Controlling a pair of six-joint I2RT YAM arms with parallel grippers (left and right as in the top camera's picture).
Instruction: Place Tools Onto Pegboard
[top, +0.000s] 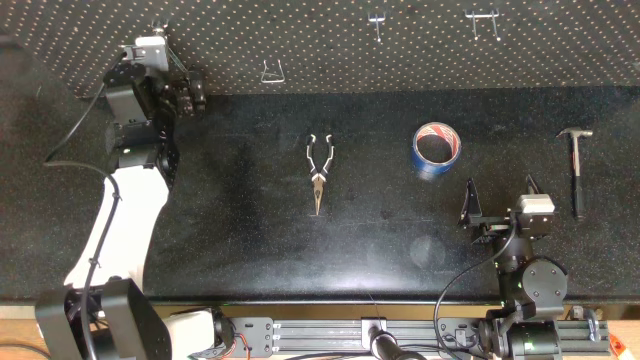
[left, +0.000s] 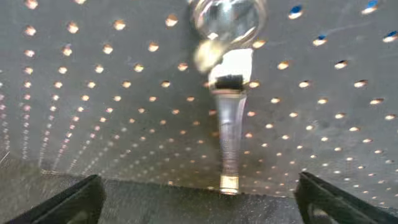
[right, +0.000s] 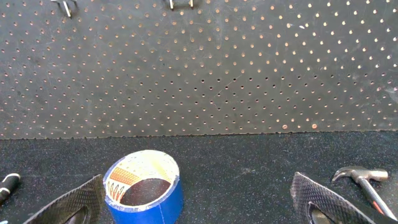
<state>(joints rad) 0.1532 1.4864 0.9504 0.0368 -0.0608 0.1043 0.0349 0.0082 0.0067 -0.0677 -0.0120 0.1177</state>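
— Steel, bright and slender, is seen dead ahead of the left gripper (left: 199, 183); how are its jaws set?

— They are spread wide, and nothing is held between them. The metal tool (left: 228, 130) hangs at twelve o'clock from the gripper, against the pegboard (left: 112, 106). Its ringed head is up and its lower end is free, close to the back edge of the desk (left: 155, 202).

— And where is that placed on the desk as seen from above?

— At about ten o'clock, at the foot of the board. The pliers (top: 319, 170) are laid near the centre, the tape roll (top: 436, 148) at about two o'clock and the hammer (top: 577, 170) at three. The right gripper (right: 198, 180) is parked near three o'clock, also released and empty, and is faced toward the tape roll.

— What could be spoiled from here?

— The hung tool appears to be carried by its head alone. If it is brushed by a finger as the left arm is drawn back, it may be swung or lifted off its hook and dropped. A straight retreat is called for, it is judged. Three tools are yet to be hung. The hammer's heavy head may cause it to pivot if it is gripped far down the handle.
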